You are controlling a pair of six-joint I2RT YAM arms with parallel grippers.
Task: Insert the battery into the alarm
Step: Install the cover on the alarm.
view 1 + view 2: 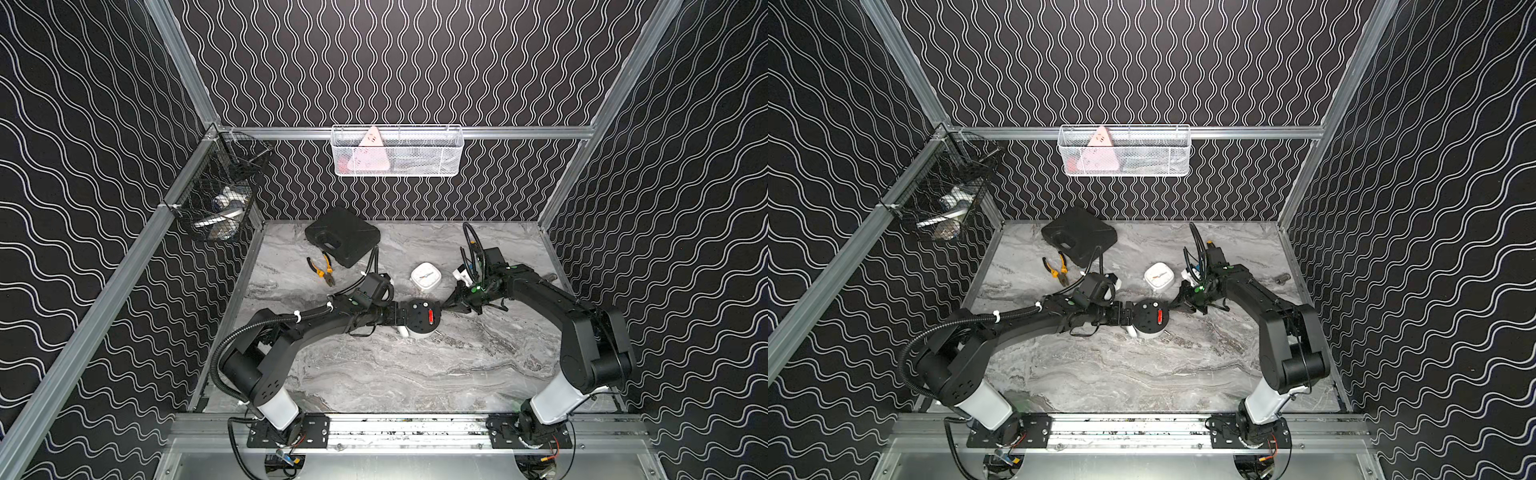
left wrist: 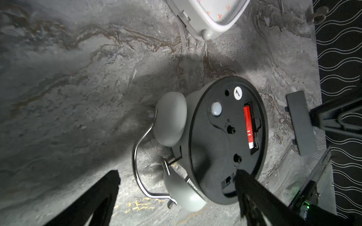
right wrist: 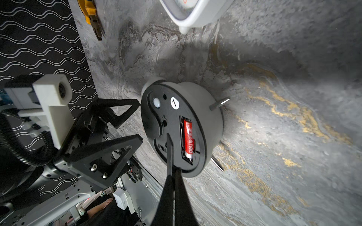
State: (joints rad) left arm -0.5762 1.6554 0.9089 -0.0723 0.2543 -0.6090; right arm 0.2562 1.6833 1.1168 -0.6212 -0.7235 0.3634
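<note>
Basket [image 1: 216, 199], black wire, left wall: pale contents, too indistinct to name.
Case [image 1: 343, 235], black, at the rear of the table [image 1: 415, 374].
Pliers [image 1: 322, 270], yellow-handled, just in front of the case.
Left gripper [image 1: 404, 318]: jaws spread wide, holding nothing, fingertips at the alarm's left edge.
Alarm [image 1: 419, 328]: mid-table, face down, black back upward, bells toward the left arm.
Battery [image 1: 431, 318], red: seated in the open bay in the alarm's back.
Clock [image 1: 426, 276], white, square, just behind the alarm.
Cover [image 2: 300, 123], black, flat: just right of the alarm, pinched in the closed jaws of the right gripper [image 1: 449, 305]. Whether it touches the table is unclear.
</note>
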